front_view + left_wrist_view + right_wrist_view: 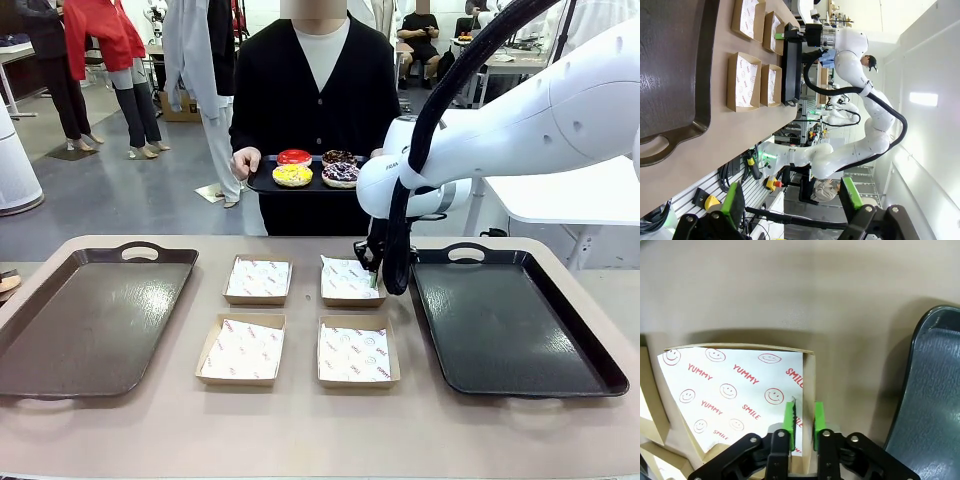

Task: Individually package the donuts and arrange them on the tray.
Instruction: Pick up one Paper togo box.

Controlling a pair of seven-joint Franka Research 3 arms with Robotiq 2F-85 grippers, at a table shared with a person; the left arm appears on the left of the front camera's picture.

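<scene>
Across the table a person holds a small black tray carrying the donuts: red, yellow, chocolate and purple with sprinkles. My right gripper is down at the right edge of the far right paper-lined box. In the right wrist view the right gripper has its green pads nearly together, one on each side of the side wall of this box. In the left wrist view my left gripper hangs open, holding nothing, well away from the boxes.
Three more lined cardboard boxes stand mid-table: far left, near left, near right. A large dark tray lies at the left and another large dark tray at the right, close beside my right gripper.
</scene>
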